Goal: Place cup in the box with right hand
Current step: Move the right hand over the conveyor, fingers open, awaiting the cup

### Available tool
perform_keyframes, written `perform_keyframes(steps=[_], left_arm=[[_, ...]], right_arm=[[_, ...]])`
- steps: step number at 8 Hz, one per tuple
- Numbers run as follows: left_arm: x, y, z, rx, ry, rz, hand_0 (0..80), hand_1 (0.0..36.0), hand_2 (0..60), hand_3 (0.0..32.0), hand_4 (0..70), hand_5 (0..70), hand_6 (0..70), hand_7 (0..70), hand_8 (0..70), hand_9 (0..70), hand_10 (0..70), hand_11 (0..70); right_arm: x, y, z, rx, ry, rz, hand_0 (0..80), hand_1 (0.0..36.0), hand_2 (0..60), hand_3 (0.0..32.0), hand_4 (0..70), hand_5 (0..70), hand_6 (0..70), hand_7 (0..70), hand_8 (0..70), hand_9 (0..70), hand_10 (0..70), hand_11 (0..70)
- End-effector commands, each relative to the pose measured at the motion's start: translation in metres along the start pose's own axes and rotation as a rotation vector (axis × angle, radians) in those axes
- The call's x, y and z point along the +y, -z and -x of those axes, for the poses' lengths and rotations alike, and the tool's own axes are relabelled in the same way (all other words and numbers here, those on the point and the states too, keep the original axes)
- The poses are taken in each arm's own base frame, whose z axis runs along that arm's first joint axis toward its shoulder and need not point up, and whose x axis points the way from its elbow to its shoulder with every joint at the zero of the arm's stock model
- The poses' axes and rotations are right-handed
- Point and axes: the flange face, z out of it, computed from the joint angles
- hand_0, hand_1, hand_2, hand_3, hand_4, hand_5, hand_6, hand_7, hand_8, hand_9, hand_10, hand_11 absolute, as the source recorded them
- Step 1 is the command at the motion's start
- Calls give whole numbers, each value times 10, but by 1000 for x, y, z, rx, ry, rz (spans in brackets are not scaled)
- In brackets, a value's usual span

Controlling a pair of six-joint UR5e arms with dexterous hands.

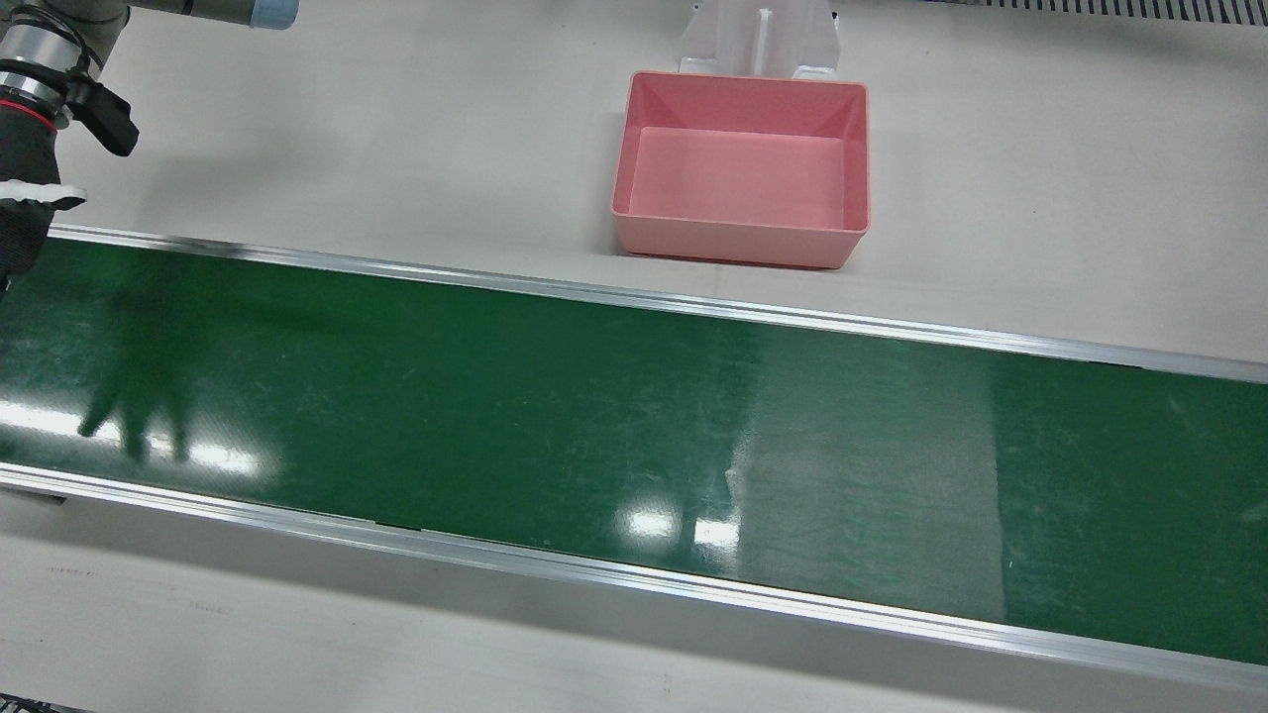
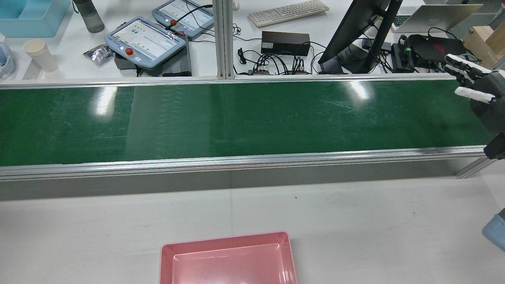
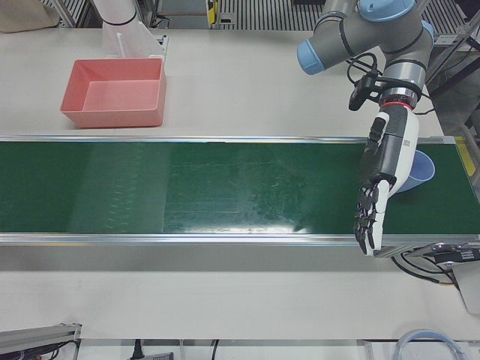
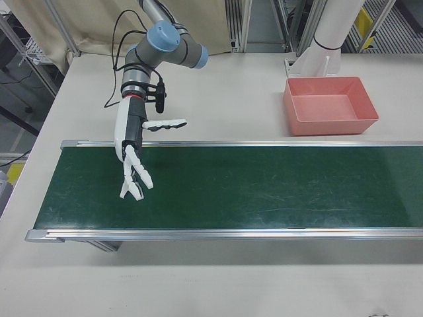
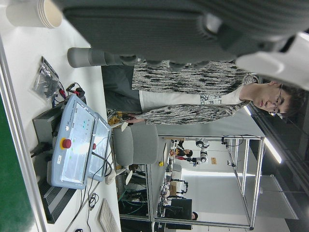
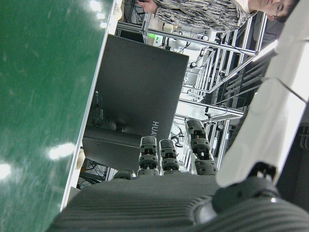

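Note:
A light blue cup [image 3: 420, 171] sits at the far right end of the green belt [image 3: 187, 187] in the left-front view, partly hidden behind my left hand [image 3: 381, 176]. That hand is open, its fingers stretched down toward the belt's near edge. My right hand [image 4: 134, 157] is open and empty, fingers spread, hovering over the other end of the belt. It also shows in the rear view [image 2: 479, 88] and at the front view's left edge [image 1: 25, 188]. The pink box [image 1: 741, 168] stands empty on the white table beside the belt, and also shows in the right-front view [image 4: 329, 105].
A white arm pedestal [image 1: 761, 38] stands right behind the box. Beyond the belt, the desk holds teach pendants [image 2: 146, 39], a monitor [image 2: 363, 31], cables and a stack of paper cups [image 2: 39, 55]. Aluminium rails [image 1: 634, 297] edge the belt.

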Motion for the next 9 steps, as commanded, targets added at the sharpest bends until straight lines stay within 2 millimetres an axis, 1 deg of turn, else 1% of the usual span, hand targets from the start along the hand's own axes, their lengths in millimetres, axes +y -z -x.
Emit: perform_keyframes(steps=[1, 4, 5, 6, 7, 9], left_arm=[[0, 0, 0, 0, 0, 0, 0, 0, 0, 0, 0, 0, 0, 0, 0, 0, 0, 0], [0, 0, 0, 0, 0, -1, 0, 0, 0, 0, 0, 0, 0, 0, 0, 0, 0, 0], [0, 0, 0, 0, 0, -1, 0, 0, 0, 0, 0, 0, 0, 0, 0, 0, 0, 0], [0, 0, 0, 0, 0, -1, 0, 0, 0, 0, 0, 0, 0, 0, 0, 0, 0, 0], [0, 0, 0, 0, 0, -1, 0, 0, 0, 0, 0, 0, 0, 0, 0, 0, 0, 0], [0, 0, 0, 0, 0, -1, 0, 0, 0, 0, 0, 0, 0, 0, 0, 0, 0, 0]], right_arm=[[0, -1, -6, 10, 4, 0, 463, 127, 28, 0, 0, 55, 62, 201, 116, 147, 0, 0], [0, -1, -3, 2, 3, 4, 464, 128, 20, 0, 0, 57, 60, 184, 111, 140, 0, 11], [1, -2, -7, 9, 4, 5, 462, 127, 23, 0, 0, 58, 55, 162, 103, 126, 7, 25], [0, -5, -11, 11, 5, 10, 460, 125, 22, 0, 0, 58, 53, 155, 100, 124, 12, 31], [5, -22, -19, 9, -1, 22, 463, 127, 17, 0, 0, 59, 56, 177, 105, 133, 11, 30], [21, -36, -28, 12, -2, 50, 465, 132, 24, 0, 0, 59, 58, 193, 107, 138, 8, 27]])
